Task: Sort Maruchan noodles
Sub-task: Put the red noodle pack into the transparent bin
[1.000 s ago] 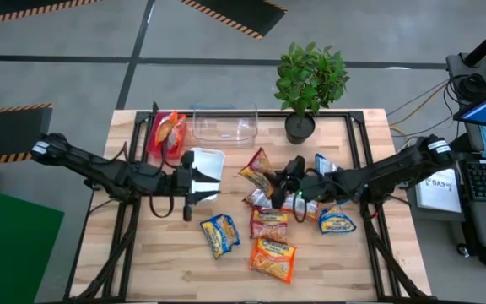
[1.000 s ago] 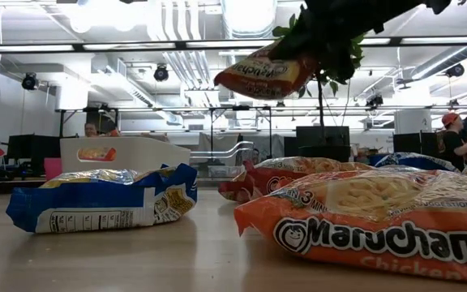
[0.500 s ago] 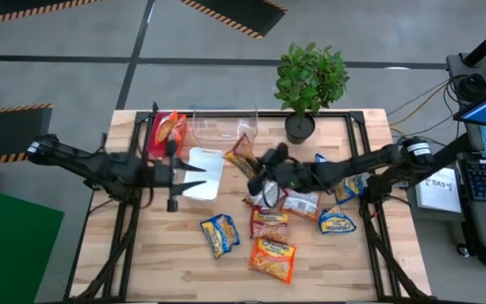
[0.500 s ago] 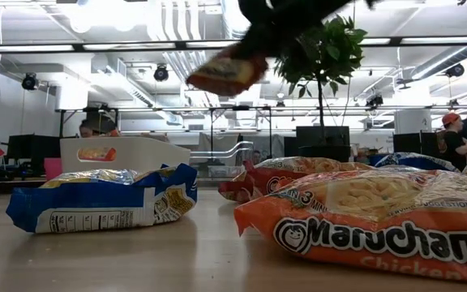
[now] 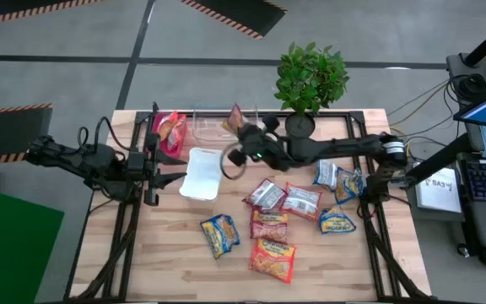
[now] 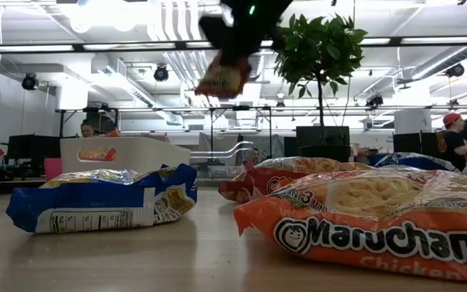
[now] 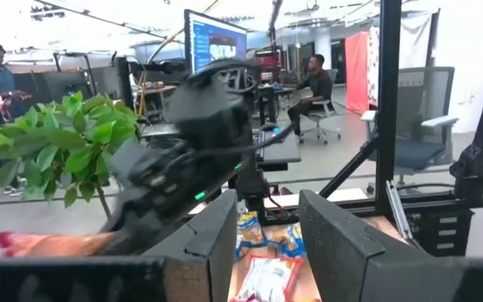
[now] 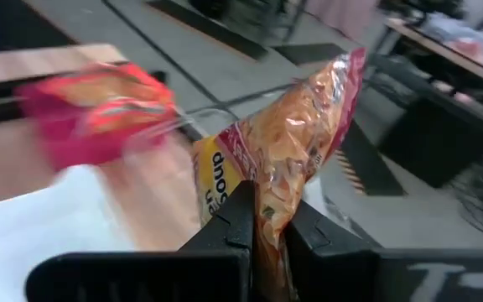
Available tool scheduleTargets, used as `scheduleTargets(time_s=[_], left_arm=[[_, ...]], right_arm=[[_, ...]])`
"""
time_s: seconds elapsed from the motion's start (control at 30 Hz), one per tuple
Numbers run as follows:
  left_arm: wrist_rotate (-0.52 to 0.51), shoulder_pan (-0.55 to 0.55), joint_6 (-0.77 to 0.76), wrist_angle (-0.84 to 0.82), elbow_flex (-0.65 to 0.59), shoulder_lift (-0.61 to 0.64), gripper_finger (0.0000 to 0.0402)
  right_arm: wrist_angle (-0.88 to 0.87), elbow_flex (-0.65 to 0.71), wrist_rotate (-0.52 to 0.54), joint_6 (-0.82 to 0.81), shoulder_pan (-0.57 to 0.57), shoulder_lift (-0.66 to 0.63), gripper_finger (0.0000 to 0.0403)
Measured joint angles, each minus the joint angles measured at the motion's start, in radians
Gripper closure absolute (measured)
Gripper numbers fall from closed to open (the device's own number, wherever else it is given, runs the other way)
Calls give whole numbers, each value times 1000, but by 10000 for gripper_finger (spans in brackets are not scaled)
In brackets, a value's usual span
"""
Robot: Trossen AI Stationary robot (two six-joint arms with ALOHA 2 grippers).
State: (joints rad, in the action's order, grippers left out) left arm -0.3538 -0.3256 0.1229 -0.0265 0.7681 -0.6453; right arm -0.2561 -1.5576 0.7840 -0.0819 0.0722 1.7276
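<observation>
My right gripper (image 5: 240, 137) reaches across the table toward its far side and is shut on a red-brown Maruchan packet (image 5: 234, 118), held in the air by the clear tray (image 5: 213, 128). In the low view the packet (image 6: 224, 79) hangs high over the table. My left gripper (image 5: 157, 167) is open, left of the white tray (image 5: 202, 173), touching nothing. Several more packets lie flat on the wood: silvery ones (image 5: 300, 201), red-brown (image 5: 268, 224), orange (image 5: 274, 257) and blue-and-yellow (image 5: 219, 234). The red tray (image 5: 160, 139) holds two packets (image 5: 172, 127). My right gripper pinches the red-brown packet between its two fingers (image 8: 240, 220) near one end (image 8: 268, 195). The packet is lifted clear and sticks out past the fingertips, its far end (image 8: 342, 71) free in the air.
A potted plant (image 5: 309, 84) stands at the far edge, right of the clear tray. Blue-and-yellow packets (image 5: 336, 221) lie near the table's right edge. The near left of the table (image 5: 167, 262) is bare wood. People sit and stand in the room beyond.
My right gripper has carried the red-brown packet up from over the pile toward the far edge and left, to the clear tray. My left gripper has drawn back from the white tray toward the table's left edge.
</observation>
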Motion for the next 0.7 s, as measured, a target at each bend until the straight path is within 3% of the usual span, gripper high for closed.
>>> scheduleTargets(time_s=[0.33, 0.57, 0.7], left_arm=[[-145, 2, 95, 0, -4, 11, 288], [-161, 2, 52, -12, -4, 10, 288], [-161, 2, 15, -54, -5, 6, 288]], right_arm=[[-2, -113, 6, -154, 217, 220, 390], [-40, -218, 1, -135, 223, 336, 390], [-162, -279, 3, -162, 223, 380, 390]])
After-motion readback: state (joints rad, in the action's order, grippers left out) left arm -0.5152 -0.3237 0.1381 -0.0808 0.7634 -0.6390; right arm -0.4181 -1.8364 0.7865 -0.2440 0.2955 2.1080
